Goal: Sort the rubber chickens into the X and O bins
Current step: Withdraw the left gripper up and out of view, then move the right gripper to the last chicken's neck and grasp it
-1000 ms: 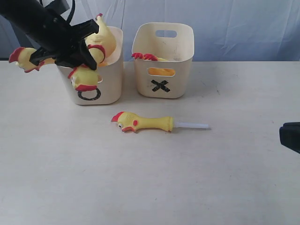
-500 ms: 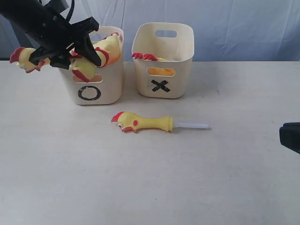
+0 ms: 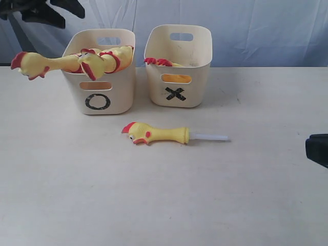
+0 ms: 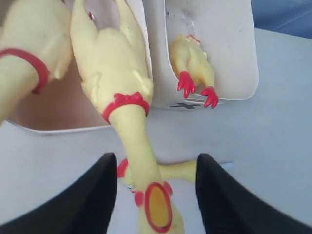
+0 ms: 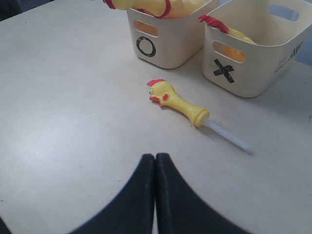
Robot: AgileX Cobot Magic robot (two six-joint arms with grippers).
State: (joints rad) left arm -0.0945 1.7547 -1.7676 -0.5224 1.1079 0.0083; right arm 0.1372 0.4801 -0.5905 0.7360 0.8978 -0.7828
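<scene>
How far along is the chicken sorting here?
Done: two chickens lie in the O bin, necks over its rim; a third chicken sits in the X bin. In hand: nothing; the left gripper is open above the O bin, the right gripper shut and empty. Left: the last chicken on the table.

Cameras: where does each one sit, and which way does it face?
Exterior: off the arms, facing the table front-on; left hand high, right hand at the edge.
Left wrist: above the O bin, looking down past the open left hand at a draped chicken.
Right wrist: high over the table, facing the bins past the shut right hand.
Shared: all three show the O bin, X bin and loose chicken.
</scene>
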